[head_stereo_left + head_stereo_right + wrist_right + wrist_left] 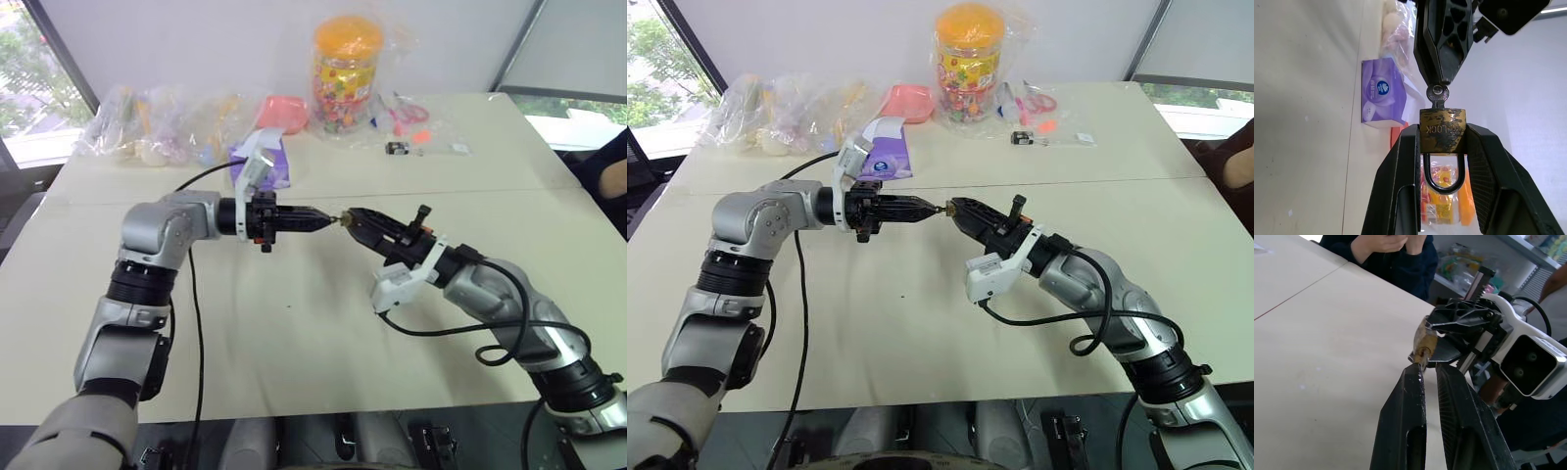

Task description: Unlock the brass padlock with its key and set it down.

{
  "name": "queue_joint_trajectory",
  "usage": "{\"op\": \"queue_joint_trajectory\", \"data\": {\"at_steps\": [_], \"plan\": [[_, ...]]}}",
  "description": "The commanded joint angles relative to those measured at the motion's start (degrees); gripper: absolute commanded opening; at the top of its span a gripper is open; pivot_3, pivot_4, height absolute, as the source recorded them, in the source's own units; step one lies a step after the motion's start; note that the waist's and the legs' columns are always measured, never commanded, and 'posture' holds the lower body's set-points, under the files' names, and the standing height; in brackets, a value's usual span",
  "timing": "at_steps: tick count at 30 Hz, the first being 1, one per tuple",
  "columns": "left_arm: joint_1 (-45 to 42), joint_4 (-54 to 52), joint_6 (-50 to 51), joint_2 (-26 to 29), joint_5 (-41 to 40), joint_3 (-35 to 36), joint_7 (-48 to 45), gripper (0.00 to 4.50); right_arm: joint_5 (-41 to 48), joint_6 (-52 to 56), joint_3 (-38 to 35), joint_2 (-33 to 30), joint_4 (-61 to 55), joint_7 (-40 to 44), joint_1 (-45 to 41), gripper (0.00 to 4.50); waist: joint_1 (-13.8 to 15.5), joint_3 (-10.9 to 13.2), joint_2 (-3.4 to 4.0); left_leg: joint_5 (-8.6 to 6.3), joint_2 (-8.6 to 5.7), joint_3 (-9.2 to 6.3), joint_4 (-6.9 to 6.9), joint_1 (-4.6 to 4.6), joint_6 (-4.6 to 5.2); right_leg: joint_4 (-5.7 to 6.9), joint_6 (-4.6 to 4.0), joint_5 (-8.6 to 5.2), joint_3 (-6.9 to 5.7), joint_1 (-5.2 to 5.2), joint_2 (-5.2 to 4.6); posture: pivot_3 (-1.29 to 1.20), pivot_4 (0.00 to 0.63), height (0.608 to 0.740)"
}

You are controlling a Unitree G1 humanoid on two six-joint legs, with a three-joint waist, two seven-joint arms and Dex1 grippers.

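Padlock: the brass padlock point(1443, 129) sits squeezed between my right gripper point(1442, 147) fingers, its body pinched from both sides, held off the table point(294, 333).
Shackle: the silver loop points back toward my right wrist, between the two fingers, and looks seated in the body.
Key: the key point(1437, 94) stands in the end of the padlock that faces away from my right wrist, its round head just past my right fingertips.
Left gripper: my left gripper point(1426, 369) meets the right one tip to tip above the table; its fingers are nearly together, with the tips at the key end of the padlock. Whether they actually pinch the key I cannot tell for sure.
Beyond my hands: a purple tissue box point(1382, 98) lies past my left gripper, further across the table.
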Motion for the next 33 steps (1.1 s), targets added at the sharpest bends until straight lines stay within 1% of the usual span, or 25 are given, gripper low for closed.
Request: {"op": "queue_joint_trajectory", "data": {"at_steps": [1,14,15,16,24,27,33], "plan": [[-0.6,-1.5,-0.8,0.1,-0.4,0.5,-0.2,0.67,1.5,-0.6,-2.2,0.7,-2.7,0.4,-0.5,0.7,0.0,0.0,0.0,0.0,0.0,0.0,0.0,0.0,0.0,0.0,0.0,0.0,0.0,0.0,0.0,0.0,0.15,0.737],[-0.8,-1.6,-1.3,-1.3,-0.5,0.0,-0.2,0.67,3.3,0.2,-2.7,1.8,-4.1,3.6,-0.6,0.7,0.0,0.0,0.0,0.0,0.0,0.0,0.0,0.0,0.0,0.0,0.0,0.0,0.0,0.0,0.0,0.0,0.15,0.737],[-0.9,-1.5,-1.3,-1.3,-0.4,0.0,-0.2,0.15,3.3,0.1,-2.8,1.9,-4.1,3.8,-0.6,0.7,0.0,0.0,0.0,0.0,0.0,0.0,0.0,0.01,0.0,0.01,0.0,0.0,0.0,0.0,0.0,0.0,0.15,0.737],[-0.9,-1.5,-1.4,-1.4,-0.4,-0.1,-0.2,0.04,3.4,0.1,-2.9,2.0,-4.1,3.9,-0.6,0.7,0.0,0.0,0.0,0.0,0.0,0.0,0.0,0.01,0.0,0.01,0.0,0.0,0.0,0.0,0.0,0.0,0.15,0.737],[-0.8,-2.0,-3.1,-1.5,0.1,-0.6,-0.4,0.04,3.7,0.2,-3.5,2.5,-4.4,5.0,-0.6,0.7,0.0,0.0,0.0,0.0,0.0,0.0,0.0,0.01,0.0,0.0,0.0,0.0,0.0,0.0,0.01,0.0,0.15,0.737],[0.1,-3.3,-5.7,-1.1,1.4,-1.9,-1.1,0.04,4.2,0.4,-3.7,2.6,-4.6,5.6,-0.3,0.7,0.0,0.0,0.0,0.0,0.0,0.0,0.0,0.01,0.0,0.01,0.0,0.0,0.0,0.0,0.0,0.0,0.15,0.737],[2.1,-5.1,-16.2,-1.0,7.0,-4.3,-1.4,0.04,6.3,1.1,-3.6,2.6,-5.1,7.8,0.3,0.7,0.0,0.0,0.0,0.0,0.0,0.02,0.0,0.02,0.0,0.0,-0.01,0.0,0.02,0.0,-0.01,0.0,0.15,0.737]]}}
